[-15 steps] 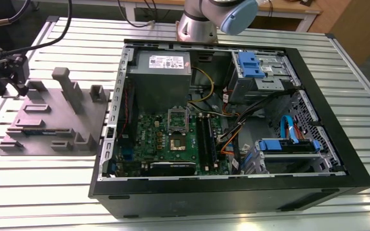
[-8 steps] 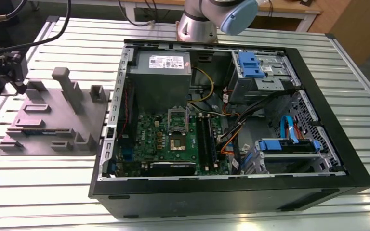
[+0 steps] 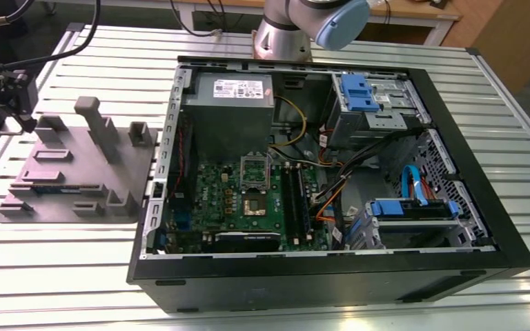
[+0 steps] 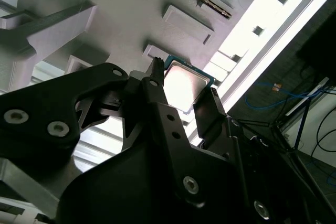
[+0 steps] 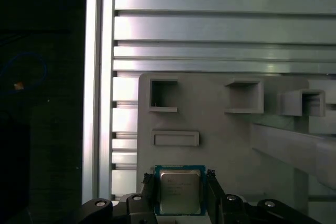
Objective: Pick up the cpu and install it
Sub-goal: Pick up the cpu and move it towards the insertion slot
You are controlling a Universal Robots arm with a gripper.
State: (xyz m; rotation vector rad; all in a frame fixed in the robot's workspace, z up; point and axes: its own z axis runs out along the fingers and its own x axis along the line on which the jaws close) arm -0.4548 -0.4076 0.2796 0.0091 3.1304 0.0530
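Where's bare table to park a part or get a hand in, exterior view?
Free: the slatted table on the camera side of the grey tray, and its strip on the exterior view's right of the PC case. Crowded: inside the case, and the tray edge where the pincer sits at the cpu.

Grey tray (image 3: 79, 167) beside open computer case (image 3: 339, 279) (both on slatted table (image 3: 53, 276)).
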